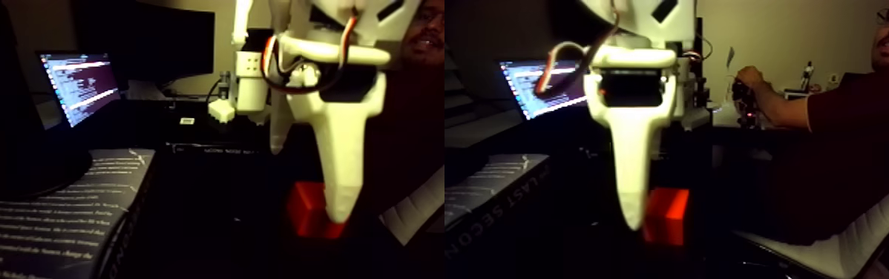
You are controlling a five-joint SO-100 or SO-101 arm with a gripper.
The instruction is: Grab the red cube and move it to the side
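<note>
**Red cube low on a dark table, white finger in front of it**

Low on the dark tabletop, the red cube [309, 211] sits partly behind the tip of a long white finger, which overlaps its right face in the left half of the stereo pair and its left edge in the right half. Plain flat faces and crisp edges suggest a small, rigid, light block, probably not fragile; two opposite side faces look like the natural place to pinch. The gripper [339, 211] hangs down over it. A second, shorter white finger shows further left and higher, but whether the fingers straddle or touch the cube I cannot tell. A book [57, 215] lies to the left, a lit laptop [79, 85] behind, and a seated person [858, 148] at right.
</note>
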